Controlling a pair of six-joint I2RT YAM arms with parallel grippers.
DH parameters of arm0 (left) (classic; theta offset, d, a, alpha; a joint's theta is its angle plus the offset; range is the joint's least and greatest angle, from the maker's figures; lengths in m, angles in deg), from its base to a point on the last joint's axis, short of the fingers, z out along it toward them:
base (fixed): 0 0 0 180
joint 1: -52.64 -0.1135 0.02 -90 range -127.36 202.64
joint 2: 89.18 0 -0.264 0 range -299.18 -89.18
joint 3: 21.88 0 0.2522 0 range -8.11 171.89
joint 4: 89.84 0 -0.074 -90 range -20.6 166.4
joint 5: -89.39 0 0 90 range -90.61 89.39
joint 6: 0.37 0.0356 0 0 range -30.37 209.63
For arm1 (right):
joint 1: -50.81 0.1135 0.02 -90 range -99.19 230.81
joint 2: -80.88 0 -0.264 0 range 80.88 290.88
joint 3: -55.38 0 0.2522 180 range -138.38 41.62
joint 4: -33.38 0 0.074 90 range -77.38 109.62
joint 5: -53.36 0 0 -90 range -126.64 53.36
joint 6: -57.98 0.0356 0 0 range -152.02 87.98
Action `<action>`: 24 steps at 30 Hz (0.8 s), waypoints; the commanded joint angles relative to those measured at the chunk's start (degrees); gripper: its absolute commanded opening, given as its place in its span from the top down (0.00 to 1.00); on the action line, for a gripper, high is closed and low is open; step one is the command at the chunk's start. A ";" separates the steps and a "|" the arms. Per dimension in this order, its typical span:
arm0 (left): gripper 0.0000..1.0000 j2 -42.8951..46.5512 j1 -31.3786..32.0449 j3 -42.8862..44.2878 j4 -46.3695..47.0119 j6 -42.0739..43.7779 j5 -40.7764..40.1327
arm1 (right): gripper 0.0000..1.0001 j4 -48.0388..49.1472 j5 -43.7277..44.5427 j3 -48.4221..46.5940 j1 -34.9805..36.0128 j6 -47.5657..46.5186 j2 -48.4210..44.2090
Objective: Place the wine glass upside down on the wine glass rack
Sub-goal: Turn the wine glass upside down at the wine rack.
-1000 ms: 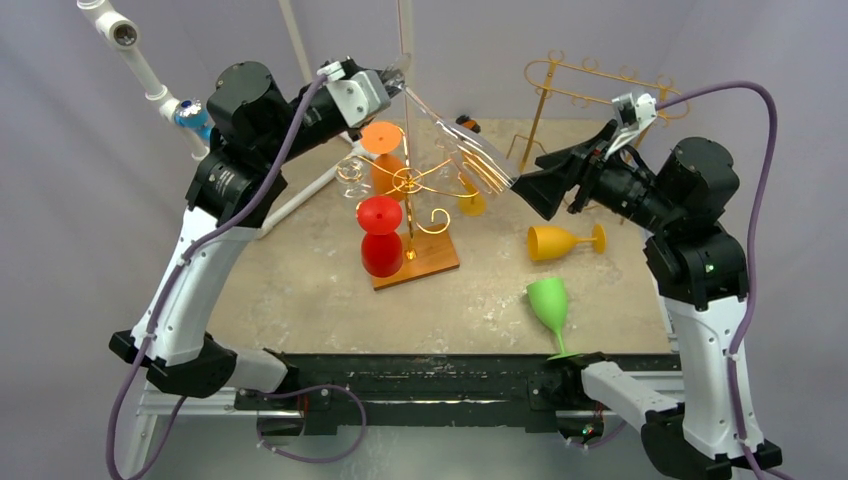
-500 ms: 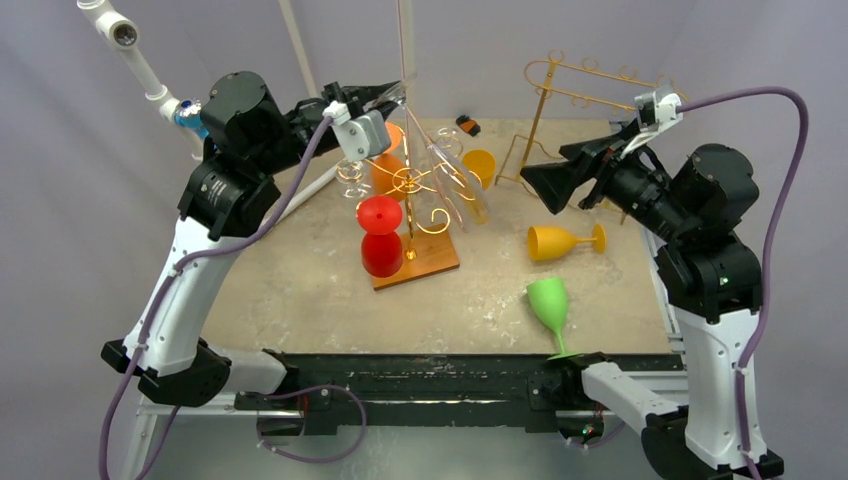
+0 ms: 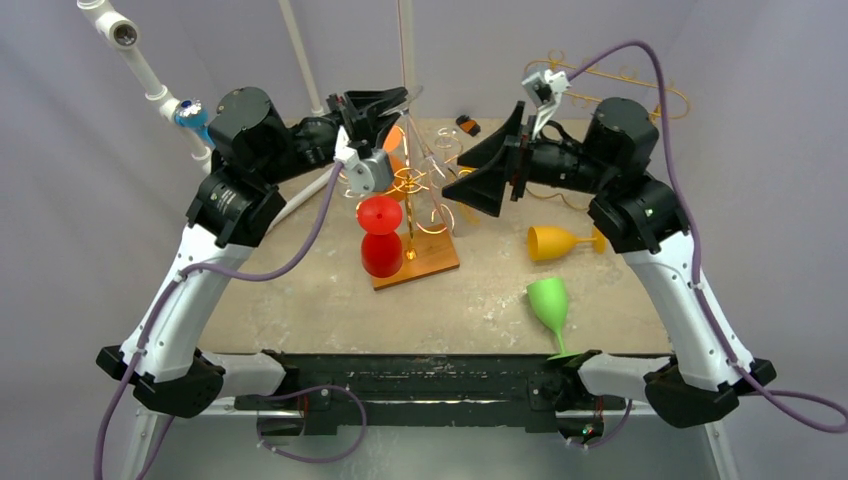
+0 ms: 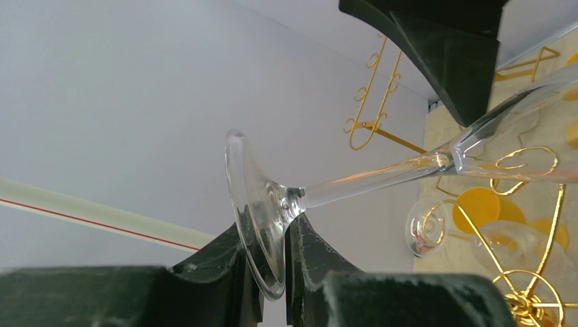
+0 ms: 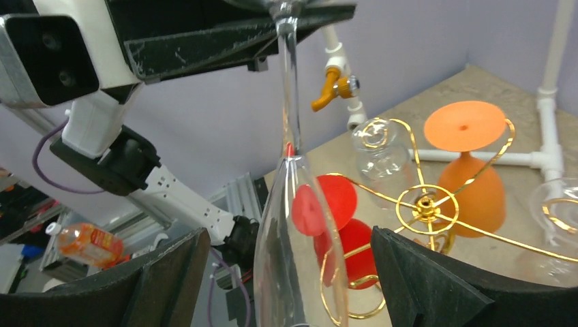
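Your left gripper (image 4: pixel 269 262) clamps the clear wine glass (image 4: pixel 368 180) by its foot (bowl down, beside the gold rack (image 5: pixel 424 204)), while your right gripper (image 5: pixel 290 248) gapes wide, facing the bowl.

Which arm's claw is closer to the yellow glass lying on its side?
Right. The right gripper hovers just left of the yellow glass, above the table; the left gripper is farther off, beyond the rack.
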 commanded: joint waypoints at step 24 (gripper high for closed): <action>0.40 5.42 0.20 -2.72 11.25 -7.24 0.06 | 1.00 -1.60 18.50 4.72 10.26 -5.17 -6.67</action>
